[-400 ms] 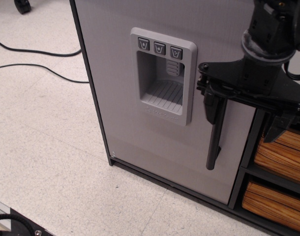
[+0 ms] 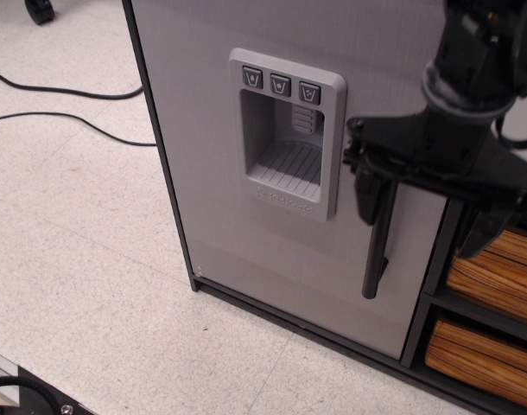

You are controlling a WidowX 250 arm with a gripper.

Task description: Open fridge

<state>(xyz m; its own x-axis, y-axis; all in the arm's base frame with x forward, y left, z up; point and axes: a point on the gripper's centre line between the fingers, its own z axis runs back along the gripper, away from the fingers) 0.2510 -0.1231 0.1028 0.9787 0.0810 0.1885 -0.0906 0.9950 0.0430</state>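
Note:
The fridge (image 2: 212,173) has a light-grey door in a dark frame, and the door looks shut flush. A moulded grey dispenser recess (image 2: 287,130) with three buttons sits in the door. A black vertical bar handle (image 2: 374,264) runs down near the door's right edge. My black gripper (image 2: 419,232) hangs in front of the upper part of the handle, open. Its left finger (image 2: 365,194) lies just left of the bar and its right finger (image 2: 477,232) is well to the right, so the bar stands between them. The top of the handle is hidden behind the gripper.
A dark shelf unit (image 2: 441,285) with orange wood-grain boxes (image 2: 492,281) stands right of the fridge. Black cables (image 2: 65,91) run across the speckled floor at left. A dark object (image 2: 22,393) sits at the bottom left corner.
The gripper has shifted slightly down and tilted a little around the handle. The door and handle have not moved.

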